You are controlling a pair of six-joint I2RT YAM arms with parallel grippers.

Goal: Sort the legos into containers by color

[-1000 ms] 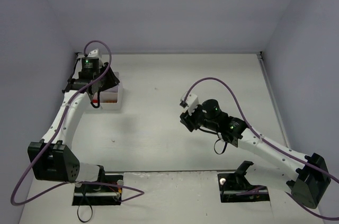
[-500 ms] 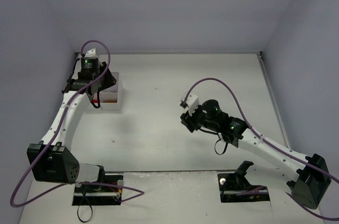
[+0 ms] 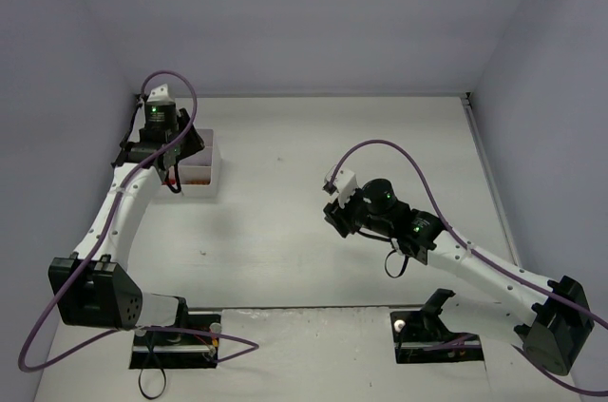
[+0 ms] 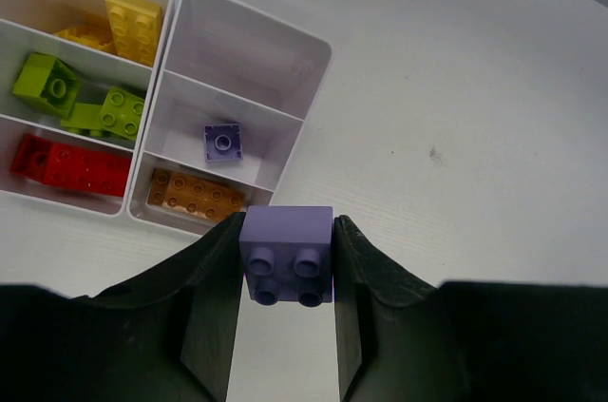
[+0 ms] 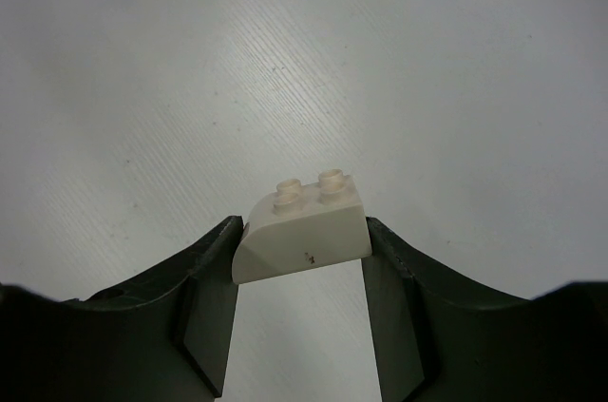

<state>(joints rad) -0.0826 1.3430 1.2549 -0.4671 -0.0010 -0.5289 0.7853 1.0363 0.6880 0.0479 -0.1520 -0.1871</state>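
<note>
The left gripper (image 4: 287, 228) is clamped on a lilac brick (image 4: 287, 248), hanging just beside the white tray (image 4: 306, 88) at far left. The right gripper (image 5: 302, 231) pinches a white brick (image 5: 309, 240) above the bare table (image 5: 437, 60), well apart from the tray.

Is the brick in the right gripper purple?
No, the right gripper is clamped on a white brick with two studs.

We think this is a robot lab. The left arm (image 3: 119, 207) and the right arm (image 3: 475, 259) are white machines bolted to a plain white table (image 3: 275, 221). Purple cables (image 3: 380, 143) loop off them. Bare pale walls (image 3: 304, 22) box the table in on three sides, like a test booth.
</note>
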